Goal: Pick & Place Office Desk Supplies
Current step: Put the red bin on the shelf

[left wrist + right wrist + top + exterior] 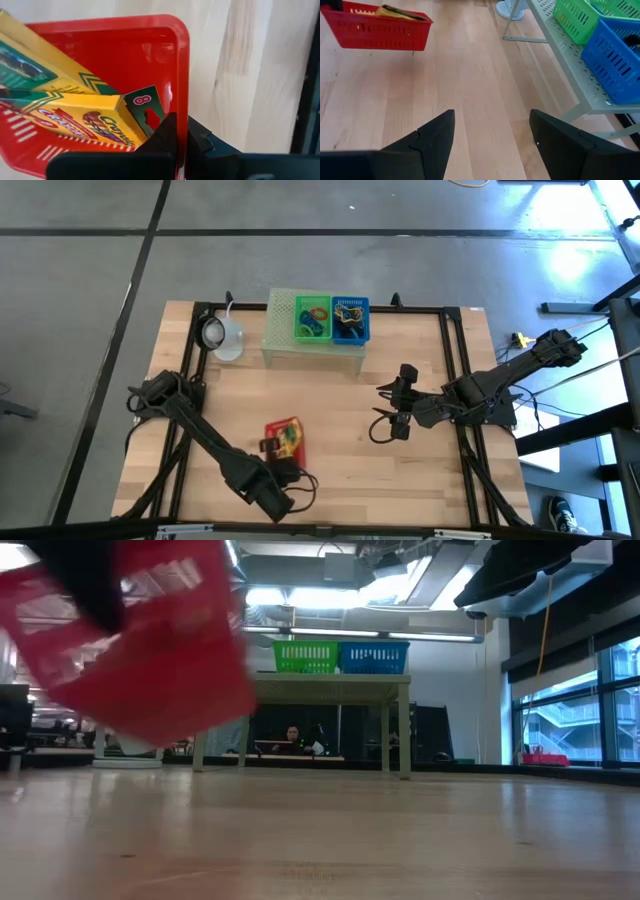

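Two yellow printed boxes point(75, 112) lie inside red basket point(150, 55), near table front | print: partial "Cray", green end flap marked "8" | left gripper point(179, 135) clamped on basket rim, basket raised off table point(340, 470) | right gripper point(492, 132) spread wide, empty, table right

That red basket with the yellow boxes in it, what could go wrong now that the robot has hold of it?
The left end effector pinches only one thin wall of the red basket, so it could slip out. In the low view the basket hangs tilted, so the yellow boxes might slide out. If it goes to the pale green stand, it might bump the green basket there.
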